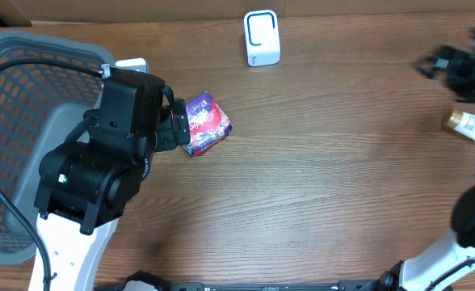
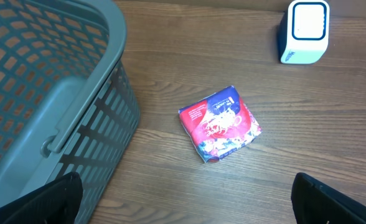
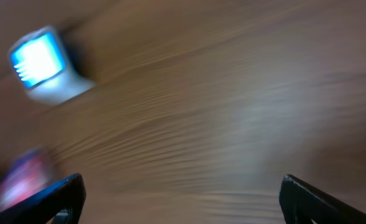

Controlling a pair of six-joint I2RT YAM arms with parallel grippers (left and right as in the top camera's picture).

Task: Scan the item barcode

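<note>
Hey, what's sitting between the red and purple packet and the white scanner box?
Nothing. Only bare wooden table separates the packet from the scanner. The left wrist view shows this most clearly, and the overhead view agrees.

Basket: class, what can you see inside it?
Only its own mesh floor and walls show inside the basket; no item is visible. The left arm covers part of it, so that part is unseen.

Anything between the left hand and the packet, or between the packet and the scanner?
Nothing visible. The left hand hangs open near the packet, and only bare tabletop separates the packet from the white scanner.
</note>
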